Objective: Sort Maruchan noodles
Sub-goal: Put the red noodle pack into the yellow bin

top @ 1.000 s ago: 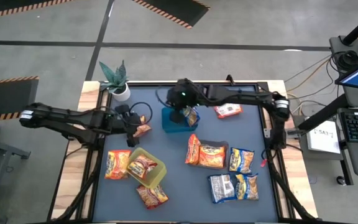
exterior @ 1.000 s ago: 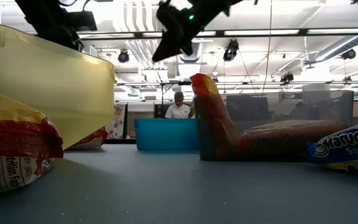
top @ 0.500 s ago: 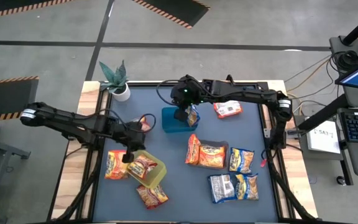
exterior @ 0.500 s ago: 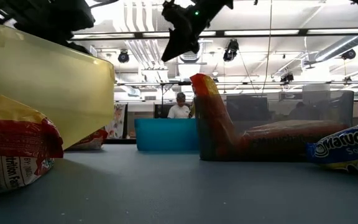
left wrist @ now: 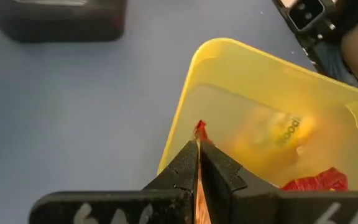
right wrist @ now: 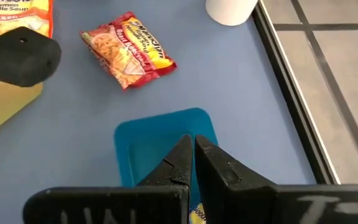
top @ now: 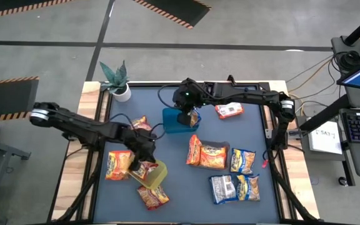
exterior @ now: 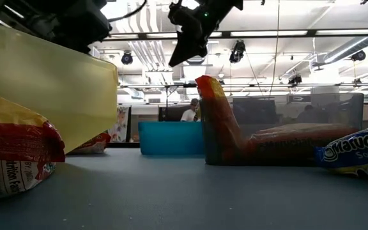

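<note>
Left gripper (left wrist: 198, 163), closed on a red packet (left wrist: 199, 131) above the yellow tray (top: 158, 175), may drop it over the rim; right gripper (top: 187, 116), closed on a blue-yellow packet (top: 193, 117) at the blue tray (top: 170, 120), risks likewise.

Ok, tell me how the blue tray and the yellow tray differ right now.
The blue tray sits toward the table's far side, under the right gripper; the yellow tray sits nearer the front, under the left gripper. The blue tray holds a blue-yellow packet, partly hidden in the right wrist view; the yellow tray holds an orange packet. Both are small square open bins, each with a shut, empty gripper above it.
</note>
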Robot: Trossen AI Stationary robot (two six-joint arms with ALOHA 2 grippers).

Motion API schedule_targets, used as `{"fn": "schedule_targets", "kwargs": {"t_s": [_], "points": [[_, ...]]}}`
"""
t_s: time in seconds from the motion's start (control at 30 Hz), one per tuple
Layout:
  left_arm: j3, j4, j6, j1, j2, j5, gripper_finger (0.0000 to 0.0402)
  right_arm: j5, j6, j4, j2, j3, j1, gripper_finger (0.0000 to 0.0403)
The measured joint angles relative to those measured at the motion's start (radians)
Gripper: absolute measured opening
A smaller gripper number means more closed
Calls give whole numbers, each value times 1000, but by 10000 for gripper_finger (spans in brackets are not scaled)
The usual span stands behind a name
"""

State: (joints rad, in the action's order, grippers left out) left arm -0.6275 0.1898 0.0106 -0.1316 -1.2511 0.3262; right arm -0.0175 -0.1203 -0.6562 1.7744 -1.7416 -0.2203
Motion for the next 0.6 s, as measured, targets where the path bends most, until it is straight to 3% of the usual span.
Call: {"fn": "schedule_targets", "kwargs": {"t_s": [0.33, 0.47, 0.6], "points": [[4, -106, 9, 56, -39, -51, 0, -1, -7, -21, 0, 0, 15, 9], [8, -137, 7, 62, -51, -116, 0, 0, -8, -28, 0, 1, 20, 9], [-8, -86, 33, 62, -15, -135, 0, -1, -9, -48, 0, 2, 26, 9]]}}
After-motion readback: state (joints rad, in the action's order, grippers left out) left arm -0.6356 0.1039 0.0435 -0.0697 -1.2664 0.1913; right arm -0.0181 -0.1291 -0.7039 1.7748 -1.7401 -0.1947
